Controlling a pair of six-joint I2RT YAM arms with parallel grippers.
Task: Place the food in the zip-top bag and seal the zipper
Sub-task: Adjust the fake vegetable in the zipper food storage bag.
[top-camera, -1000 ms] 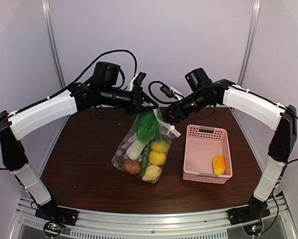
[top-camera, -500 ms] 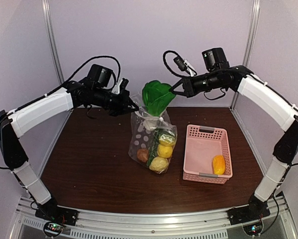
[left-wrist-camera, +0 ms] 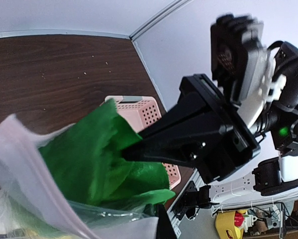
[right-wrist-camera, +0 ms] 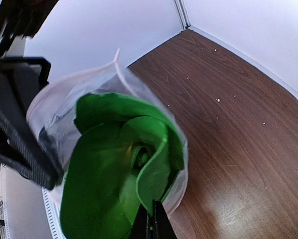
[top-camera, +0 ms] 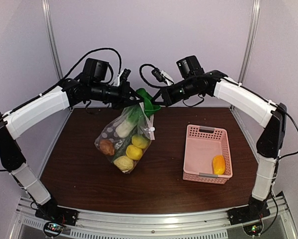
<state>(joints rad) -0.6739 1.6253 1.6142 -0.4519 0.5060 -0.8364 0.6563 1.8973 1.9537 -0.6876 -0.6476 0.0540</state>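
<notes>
Hanging zip-top bag (top-camera: 120, 142), long axis slanting down-left, mouth up.

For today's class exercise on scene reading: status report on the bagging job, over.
Left gripper: jaws shut on zip-top bag, held up. Right gripper: jaws shut on bok choy leaf. Bok choy leaves poking out the mouth. Orange-yellow piece in pink basket.

No word, brand, label or number could be read in any of the three views. The zip-top bag (top-camera: 107, 135) carried only a print of pale round dots. A yellow-and-red object (left-wrist-camera: 231, 225) at the lower edge of the left wrist view was too blurred to yield any lettering.
</notes>
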